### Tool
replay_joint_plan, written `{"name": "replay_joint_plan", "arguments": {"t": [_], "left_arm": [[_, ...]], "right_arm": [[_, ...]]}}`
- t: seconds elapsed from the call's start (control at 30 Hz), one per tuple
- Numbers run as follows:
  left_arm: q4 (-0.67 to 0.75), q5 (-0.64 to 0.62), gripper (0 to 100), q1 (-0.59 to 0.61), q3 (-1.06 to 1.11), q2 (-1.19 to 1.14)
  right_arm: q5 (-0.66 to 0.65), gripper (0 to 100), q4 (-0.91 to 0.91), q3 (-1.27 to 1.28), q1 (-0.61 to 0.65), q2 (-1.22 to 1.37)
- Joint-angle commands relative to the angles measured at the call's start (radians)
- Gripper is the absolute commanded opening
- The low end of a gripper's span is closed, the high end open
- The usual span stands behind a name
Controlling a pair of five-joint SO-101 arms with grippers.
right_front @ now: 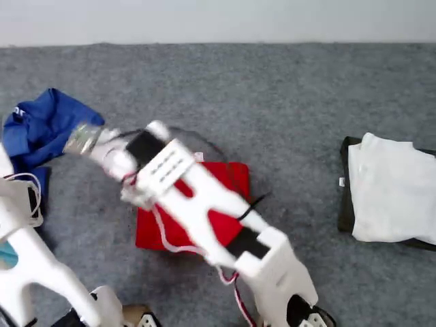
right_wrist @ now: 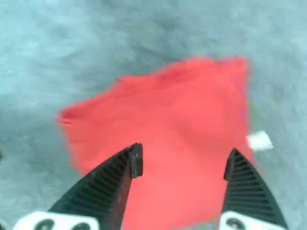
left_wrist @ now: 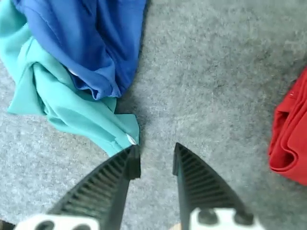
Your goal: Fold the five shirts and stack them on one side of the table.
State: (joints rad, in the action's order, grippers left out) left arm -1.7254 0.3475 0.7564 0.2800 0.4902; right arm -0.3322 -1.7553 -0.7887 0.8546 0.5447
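Red shirt (right_wrist: 168, 120): folded to a rough rectangle, flat on the grey surface (right_front: 272, 88), mid-table in the high view. It lies directly under the right pincer (right_wrist: 184, 153), whose fingers are wide apart and hold nothing; red cloth fills the gap between the two tips. Small white tag (right_wrist: 259, 141) sits at the shirt's edge, close to one fingertip. In the high view the right arm crosses over this shirt and hides its middle.

Left pincer (left_wrist: 156, 151): fingers apart by a narrow gap, nothing between them, bare surface beneath. Corner of the crumpled teal shirt (left_wrist: 62, 105) lies just beside one fingertip; contact cannot be judged. Blue shirt (left_wrist: 91, 43), unfolded, lies partly over the teal one, farther from the tips. The red shirt's folded edge is well off to the other side of this pincer.

White shirt (right_front: 392, 187): folded, resting on the folded black shirt (right_front: 345, 197) at the far right of the surface, well apart from both pincers.
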Motion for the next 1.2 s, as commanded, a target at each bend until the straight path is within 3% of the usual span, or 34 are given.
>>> {"name": "replay_joint_plan", "arguments": {"t": [0.0, 0.13, 0.27, 0.37, 0.6, 0.77, 1.17], "left_arm": [[-0.006, 0.006, 13, 0.005, -0.013, 0.009], [-0.006, 0.006, 13, -0.002, 0.024, 0.006], [-0.005, 0.008, 13, -0.002, 0.085, 0.003], [-0.005, 0.011, 13, -0.002, 0.119, 0.003], [-0.003, 0.012, 13, -0.003, 0.173, 0.002], [-0.003, 0.012, 13, -0.003, 0.176, 0.002], [-0.005, 0.012, 13, -0.003, 0.177, 0.002]], "right_arm": [[-0.006, 28.1, -0.038, -0.035, -0.151, 0.008], [0.005, 28.3, -0.041, -0.032, -0.275, 0.047], [0.130, 28.4, -0.041, 0.011, -0.372, 0.064], [0.147, 28.4, -0.042, 0.114, -0.406, 0.058], [0.140, 29.5, -0.039, 0.370, -0.406, 0.061], [0.127, 39.2, -0.036, 0.384, -0.404, 0.061], [0.135, 39.4, -0.001, 0.376, -0.266, 0.262]]}}
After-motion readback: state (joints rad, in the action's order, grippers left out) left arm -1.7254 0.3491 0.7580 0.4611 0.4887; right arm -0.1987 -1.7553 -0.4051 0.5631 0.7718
